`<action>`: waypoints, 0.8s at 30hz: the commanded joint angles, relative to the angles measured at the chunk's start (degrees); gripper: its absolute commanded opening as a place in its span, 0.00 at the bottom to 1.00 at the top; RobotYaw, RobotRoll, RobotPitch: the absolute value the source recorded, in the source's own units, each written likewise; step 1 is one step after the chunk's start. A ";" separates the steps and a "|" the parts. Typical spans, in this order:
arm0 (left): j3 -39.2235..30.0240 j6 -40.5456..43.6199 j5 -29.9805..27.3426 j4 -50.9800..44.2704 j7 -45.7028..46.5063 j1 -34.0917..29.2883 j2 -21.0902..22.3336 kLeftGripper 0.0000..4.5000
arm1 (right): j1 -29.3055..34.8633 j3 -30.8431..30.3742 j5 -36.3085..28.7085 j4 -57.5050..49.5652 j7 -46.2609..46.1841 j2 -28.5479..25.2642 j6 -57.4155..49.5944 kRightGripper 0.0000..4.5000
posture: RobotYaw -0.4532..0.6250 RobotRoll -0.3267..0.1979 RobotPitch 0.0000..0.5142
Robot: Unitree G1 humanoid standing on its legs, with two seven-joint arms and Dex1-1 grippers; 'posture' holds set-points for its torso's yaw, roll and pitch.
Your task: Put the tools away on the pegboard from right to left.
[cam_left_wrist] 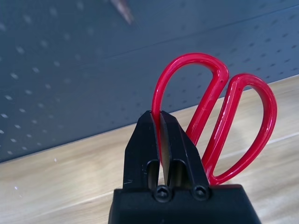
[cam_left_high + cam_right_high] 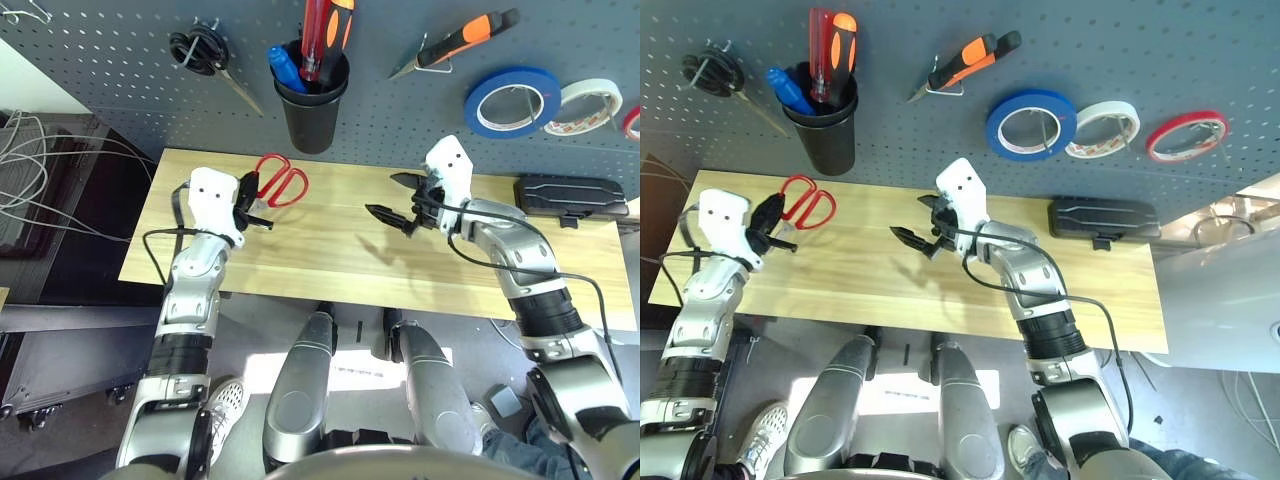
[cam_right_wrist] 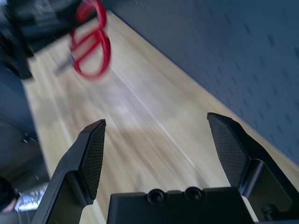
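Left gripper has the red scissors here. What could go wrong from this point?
1. The left gripper pinches just one handle loop of the red scissors, so they could swing or slip on the way to the pegboard.
2. The black scissors and the cup crowd that part of the board; the raised scissors might knock them.

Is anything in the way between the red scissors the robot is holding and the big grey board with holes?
Nothing visible. The left gripper holds the red-handled scissors just below the dark grey pegboard, with only open space between.
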State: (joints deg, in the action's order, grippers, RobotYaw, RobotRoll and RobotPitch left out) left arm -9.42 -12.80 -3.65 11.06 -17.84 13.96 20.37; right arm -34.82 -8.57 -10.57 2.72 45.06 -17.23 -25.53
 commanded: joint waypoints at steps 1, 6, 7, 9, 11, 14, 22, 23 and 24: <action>-1.58 -7.61 -1.17 -0.33 -0.61 -2.17 0.56 0.01 | -0.75 -1.34 -1.67 -2.25 1.31 0.75 -1.02 1.00 | 0.55 0.62 0.67; -5.48 -15.50 -2.54 0.08 2.21 -0.14 1.20 0.01 | -3.33 -1.27 -3.51 -3.89 2.03 1.99 -1.52 1.00 | 0.56 0.62 0.66; -6.13 -15.99 -2.59 0.19 2.94 0.67 1.38 0.01 | -3.64 -1.23 -3.78 -3.91 2.02 2.17 -1.51 1.00 | 0.56 0.62 0.66; -7.55 -16.10 -3.32 0.79 4.24 2.55 1.69 0.01 | -4.09 -1.23 -4.10 -3.69 2.04 2.50 -1.12 1.00 | 0.56 0.62 0.66; -8.55 -15.99 -3.90 1.37 4.99 4.24 2.11 0.01 | -4.32 -1.27 -4.11 -3.31 2.12 2.71 -0.64 1.00 | 0.56 0.62 0.66; -9.08 -15.53 -4.92 1.10 5.41 6.64 2.22 0.01 | -4.18 -1.40 -3.83 -2.70 2.21 2.62 -0.13 1.00 | 0.56 0.62 0.66; -8.91 -13.68 -5.67 0.33 7.23 11.01 2.18 0.01 | -3.68 -1.55 -3.52 -2.52 1.98 2.34 0.24 1.00 | 0.56 0.62 0.66; -8.91 -13.78 -5.68 0.37 7.47 11.39 2.11 0.01 | -3.68 -1.50 -3.51 -2.52 1.91 2.34 0.26 1.00 | 0.56 0.62 0.66; -8.84 -13.80 -5.54 0.36 7.61 11.67 2.15 0.01 | -3.65 -1.45 -3.50 -2.54 1.84 2.32 0.26 1.00 | 0.56 0.62 0.66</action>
State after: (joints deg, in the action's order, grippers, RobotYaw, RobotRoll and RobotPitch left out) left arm -17.83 -26.74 -9.12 11.43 -10.68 25.98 22.55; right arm -39.44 -9.12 -13.80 0.32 46.57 -14.85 -26.03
